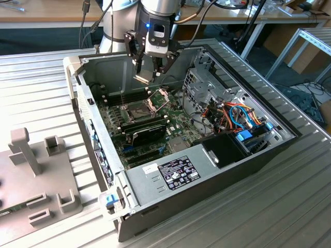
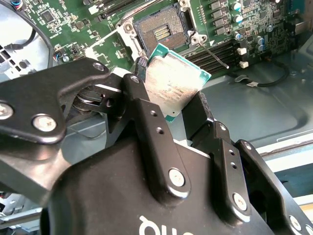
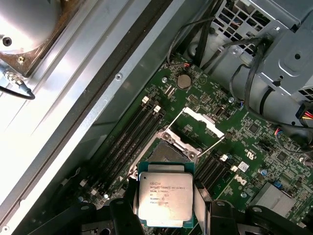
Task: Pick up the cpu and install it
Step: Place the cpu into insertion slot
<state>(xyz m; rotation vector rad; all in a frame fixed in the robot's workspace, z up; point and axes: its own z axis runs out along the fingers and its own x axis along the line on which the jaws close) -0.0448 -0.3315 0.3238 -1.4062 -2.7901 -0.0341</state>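
The cpu point(image 1: 142, 79) is a small square chip with a dull silver top and a green edge. My gripper point(image 1: 150, 70) is shut on it and holds it tilted in the air above the open computer case. In both wrist views the black fingers point(image 2: 146, 115) clamp the cpu point(image 2: 173, 83) point(image 3: 165, 198) on two opposite sides. The dark square socket point(image 2: 161, 32) lies open on the green motherboard below and a little ahead of the chip. Its shiny retention frame point(image 3: 195, 127) stands hinged up beside the socket point(image 3: 161, 154).
A black card point(image 1: 147, 132) sits in the board just in front of the socket. A metal drive cage point(image 1: 207, 82) and coloured cables point(image 1: 238, 116) crowd the exterior view's right. Case walls point(image 1: 83, 98) ring the board. A grey fixture point(image 1: 36, 170) lies outside the case.
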